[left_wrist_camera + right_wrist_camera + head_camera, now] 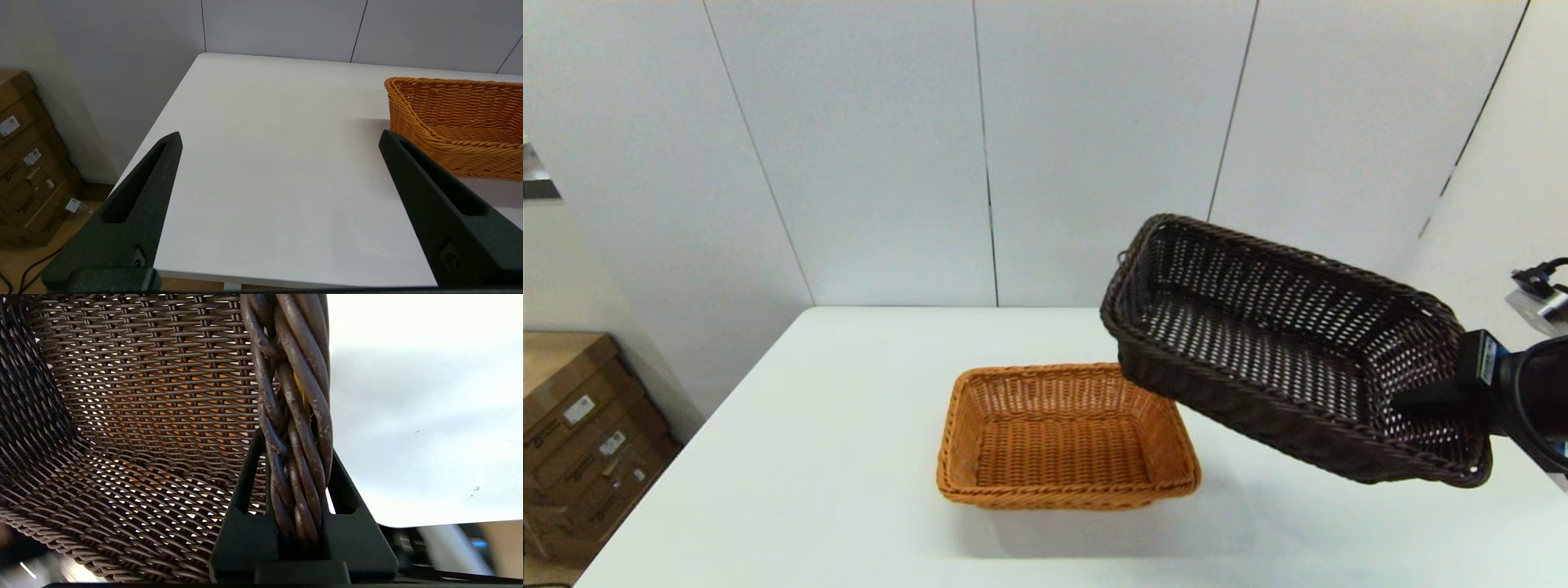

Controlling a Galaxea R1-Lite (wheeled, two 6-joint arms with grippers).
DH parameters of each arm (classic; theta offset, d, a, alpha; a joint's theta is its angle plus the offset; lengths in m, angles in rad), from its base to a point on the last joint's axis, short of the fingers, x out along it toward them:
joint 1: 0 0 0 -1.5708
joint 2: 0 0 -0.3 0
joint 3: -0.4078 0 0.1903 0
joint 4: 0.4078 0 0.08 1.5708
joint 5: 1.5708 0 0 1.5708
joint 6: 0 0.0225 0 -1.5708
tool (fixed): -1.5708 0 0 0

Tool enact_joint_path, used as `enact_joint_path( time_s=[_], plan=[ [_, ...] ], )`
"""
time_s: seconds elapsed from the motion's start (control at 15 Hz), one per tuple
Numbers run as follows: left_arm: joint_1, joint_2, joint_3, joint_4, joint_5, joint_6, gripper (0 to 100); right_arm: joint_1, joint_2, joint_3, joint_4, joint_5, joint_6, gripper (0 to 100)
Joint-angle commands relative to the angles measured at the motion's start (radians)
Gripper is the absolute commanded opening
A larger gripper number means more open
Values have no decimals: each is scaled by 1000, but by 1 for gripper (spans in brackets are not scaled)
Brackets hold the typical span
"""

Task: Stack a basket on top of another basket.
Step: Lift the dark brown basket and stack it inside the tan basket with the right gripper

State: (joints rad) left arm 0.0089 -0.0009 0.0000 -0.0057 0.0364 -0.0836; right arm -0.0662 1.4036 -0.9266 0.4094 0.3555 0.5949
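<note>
The dark brown basket (1282, 347) hangs tilted in the air at the right, its left end over the orange-tan basket's right rear corner. My right gripper (1425, 400) is shut on the braided rim (294, 416) at the dark basket's right end, one finger inside and one outside. The orange-tan basket (1062, 437) rests flat on the white table (809, 457) near its middle; orange shows through the dark weave in the right wrist view. My left gripper (280, 136) stands open above the table's left part, with the orange-tan basket (457, 122) off to its side.
Cardboard boxes (580, 433) stand on the floor left of the table. A panelled wall runs behind the table's far edge. Bare tabletop lies left of and in front of the orange-tan basket.
</note>
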Motion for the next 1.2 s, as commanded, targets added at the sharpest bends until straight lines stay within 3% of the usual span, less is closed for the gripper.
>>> enact_joint_path(
  time_s=[0.07,0.33,0.8,1.2],
  plan=[
    [0,-1,2,0,0,-1,100,105,17,-44,29,0,-21,0],
    [0,-1,2,0,0,-1,100,206,113,-106,59,-3,-56,0],
    [0,-1,2,0,0,-1,100,272,270,-216,62,-6,-60,0],
    [0,-1,2,0,0,-1,100,347,400,-350,86,-40,-64,0]
  ],
)
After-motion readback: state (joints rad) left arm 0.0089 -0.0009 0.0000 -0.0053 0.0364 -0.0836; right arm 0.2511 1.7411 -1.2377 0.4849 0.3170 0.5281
